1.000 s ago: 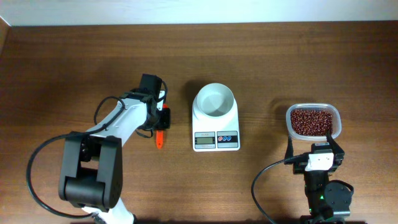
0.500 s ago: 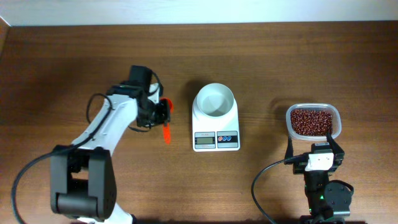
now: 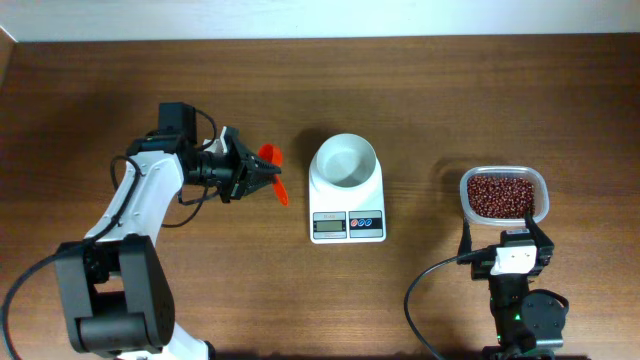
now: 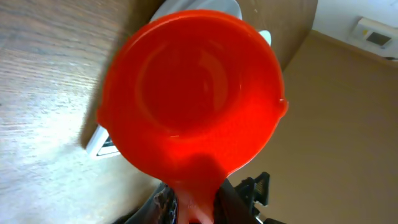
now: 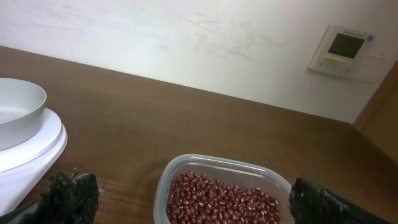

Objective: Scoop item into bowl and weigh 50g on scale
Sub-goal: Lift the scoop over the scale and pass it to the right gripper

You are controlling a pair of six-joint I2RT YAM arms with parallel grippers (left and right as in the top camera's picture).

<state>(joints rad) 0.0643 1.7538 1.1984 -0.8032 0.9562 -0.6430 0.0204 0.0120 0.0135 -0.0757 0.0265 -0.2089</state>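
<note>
My left gripper point(image 3: 245, 176) is shut on the handle of a red scoop point(image 3: 272, 165) and holds it above the table, left of the scale. In the left wrist view the scoop's round empty cup point(image 4: 193, 93) fills the frame. The white bowl point(image 3: 344, 160) sits empty on the white scale point(image 3: 347, 222). The red-brown beans point(image 3: 500, 193) fill a clear plastic container point(image 3: 541, 186) at the right. My right gripper point(image 3: 505, 232) is open, just near of that container; its fingers point(image 5: 68, 196) flank the beans point(image 5: 224, 202) in the right wrist view.
The bowl point(image 5: 15, 109) and scale edge point(image 5: 37, 155) show at the left of the right wrist view. A pale wall point(image 5: 186, 43) with a wall panel point(image 5: 345, 50) stands behind the table. Bare wooden table point(image 3: 430, 90) surrounds everything.
My left gripper has lifted the red scoop off the table and swung from pointing down at the table to pointing right, toward the scale. The right arm has not moved.
</note>
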